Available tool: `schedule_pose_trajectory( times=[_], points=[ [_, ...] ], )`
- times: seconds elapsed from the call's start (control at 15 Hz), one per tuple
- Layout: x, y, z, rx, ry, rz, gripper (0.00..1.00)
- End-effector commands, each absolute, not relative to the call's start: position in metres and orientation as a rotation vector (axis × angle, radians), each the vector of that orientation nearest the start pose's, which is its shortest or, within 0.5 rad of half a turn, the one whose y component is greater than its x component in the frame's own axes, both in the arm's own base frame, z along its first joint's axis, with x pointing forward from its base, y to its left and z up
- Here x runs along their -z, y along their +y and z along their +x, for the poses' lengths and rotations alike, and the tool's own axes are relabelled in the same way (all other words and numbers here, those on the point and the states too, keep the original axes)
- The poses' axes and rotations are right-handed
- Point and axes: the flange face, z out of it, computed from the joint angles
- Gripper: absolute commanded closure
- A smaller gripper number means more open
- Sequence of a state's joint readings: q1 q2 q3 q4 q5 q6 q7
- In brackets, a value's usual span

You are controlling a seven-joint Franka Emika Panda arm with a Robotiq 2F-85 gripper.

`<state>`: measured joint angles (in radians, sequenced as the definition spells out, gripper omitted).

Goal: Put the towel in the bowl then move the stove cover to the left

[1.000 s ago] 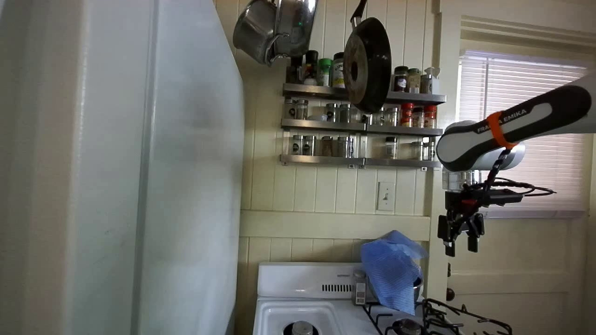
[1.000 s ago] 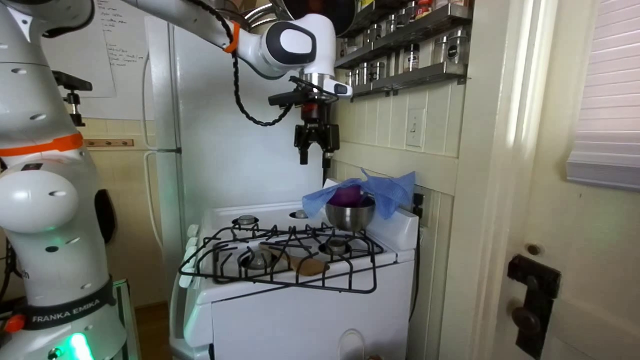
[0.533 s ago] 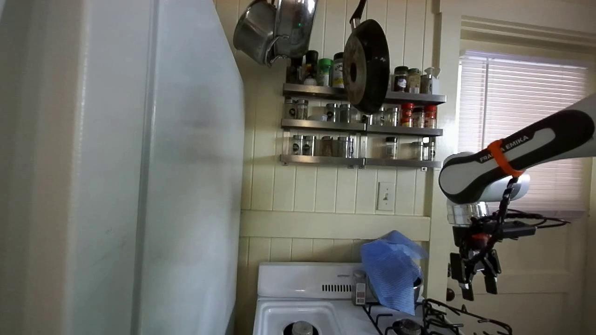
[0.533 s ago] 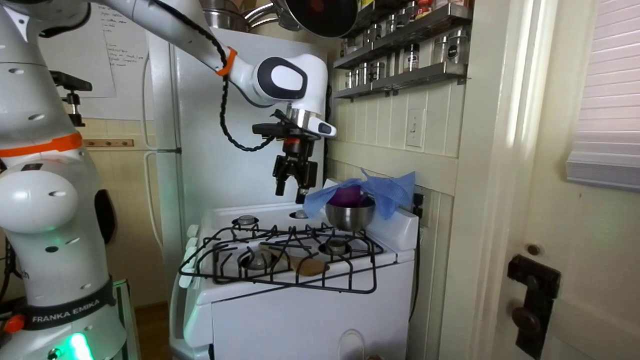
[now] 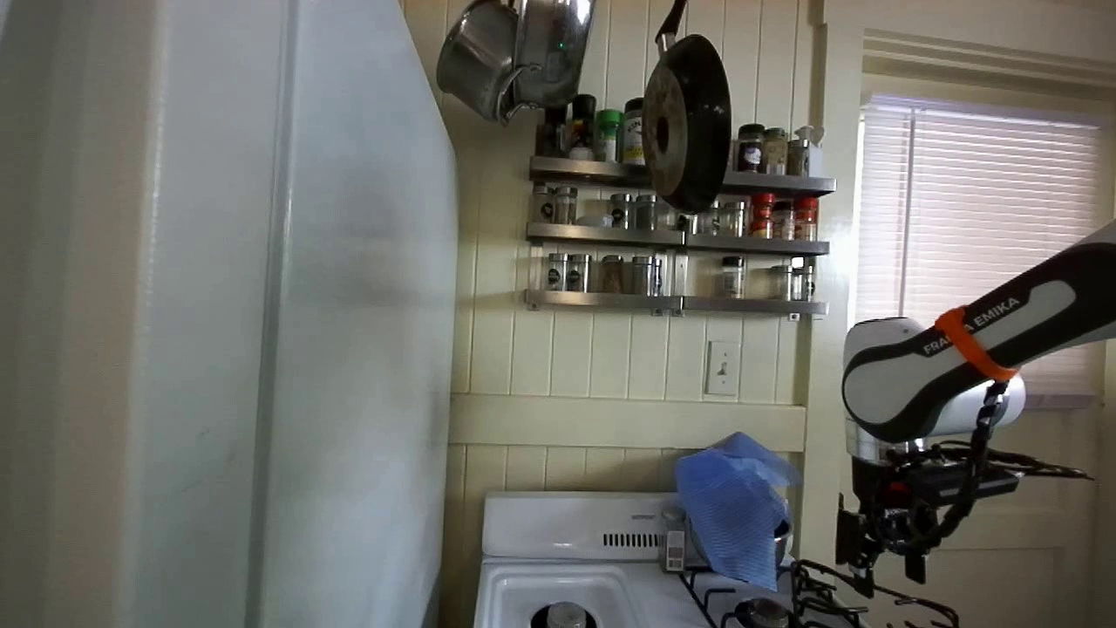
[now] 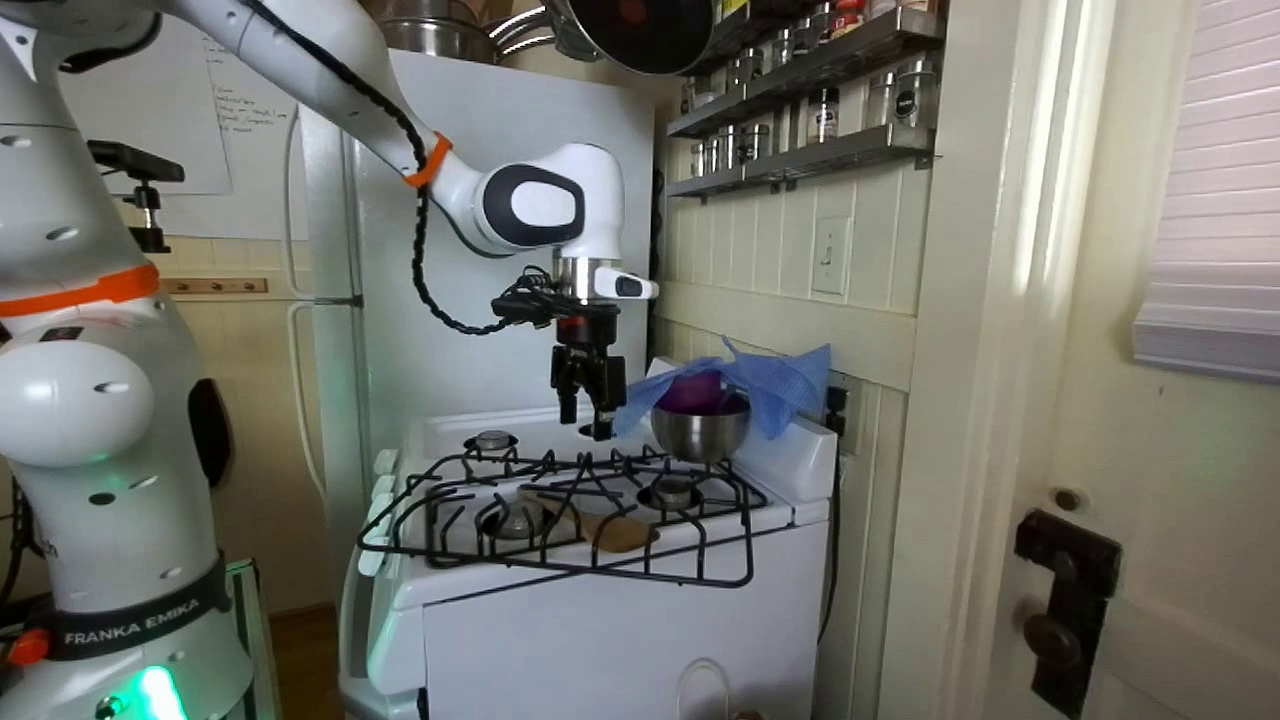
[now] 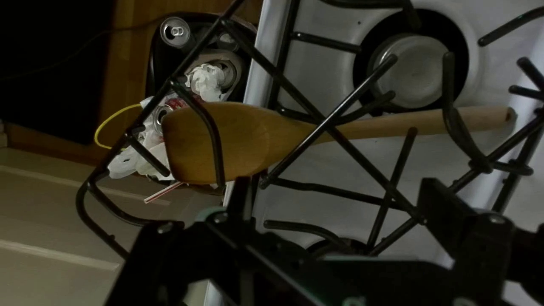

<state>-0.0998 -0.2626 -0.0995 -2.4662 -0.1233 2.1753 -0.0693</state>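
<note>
Gripper (image 6: pixel 585 426) hangs pointing down over the white stove (image 6: pixel 600 640), fingers (image 7: pixel 442 212) spread well apart. In the wrist view the stove cover (image 7: pixel 327 123), a frame of black bars, lies beneath the gripper; clearance between fingertips and bars cannot be judged. Cover sits askew on the cooktop, one corner projecting past the stove's edge. Wooden spatula (image 7: pixel 229 140) lies under the bars: handle across the cooktop, just beside a burner (image 7: pixel 412 72), broad head reaching out beyond the edge. Past that edge a drink can (image 7: pixel 175 32) and crumpled white paper (image 7: pixel 207 80) show. Towel (image 6: pixel 790 385), light blue, is at the back of the stove, draped at a steel pot (image 6: pixel 700 435), its loose ends spreading out to both sides. Purple bowl (image 6: pixel 692 393) sits in the mouth of that pot, partly hidden by the cloth; how much of the towel lies inside the bowl cannot be told. In an exterior view the towel's broad face hangs down over the pot, near a small shaker (image 5: pixel 673 541) by the back panel, and a visible gap separates gripper from towel.
</note>
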Motion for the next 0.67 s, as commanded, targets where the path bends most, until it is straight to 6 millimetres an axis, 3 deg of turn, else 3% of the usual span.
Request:
schedule_pose_trajectory(
  times=[0.0, 0.6],
  points=[
    [-0.391, -0.092, 0.432, -0.034, 0.102, -3.217, 0.00],
    [-0.351, -0.098, 0.400, -0.117, 0.263, -3.164, 0.00]
  ],
)
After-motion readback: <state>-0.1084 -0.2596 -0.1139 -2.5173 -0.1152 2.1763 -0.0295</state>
